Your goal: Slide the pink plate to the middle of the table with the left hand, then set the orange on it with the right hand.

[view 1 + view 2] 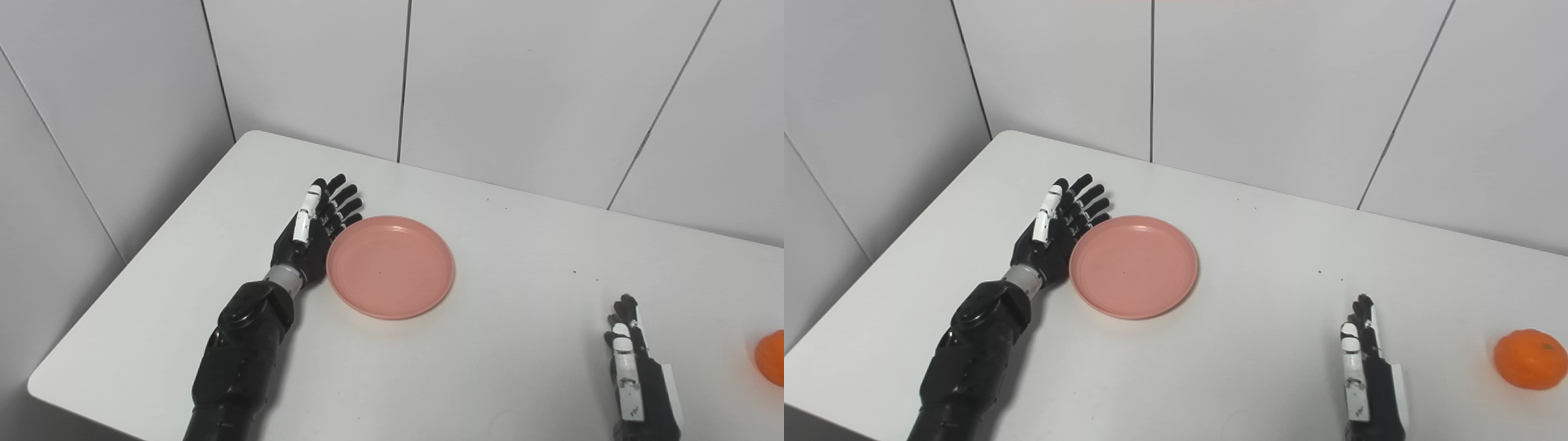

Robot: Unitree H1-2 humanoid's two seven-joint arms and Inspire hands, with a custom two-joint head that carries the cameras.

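While the left hand [315, 229] stands on its edge with fingers stretched out and apart, holding nothing, its inner side rests against the left rim of the pink plate [390, 266], which sits on the white table [527, 343] somewhat left of centre. Near the front edge, the right hand [1366, 367] stands edge-on, fingers straight, empty. Close to the table's right edge sits the orange [1530, 359], apart from that hand.

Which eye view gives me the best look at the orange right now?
The right eye view: the whole orange sits on the table. The left eye view cuts it off at the right frame edge, showing only part.
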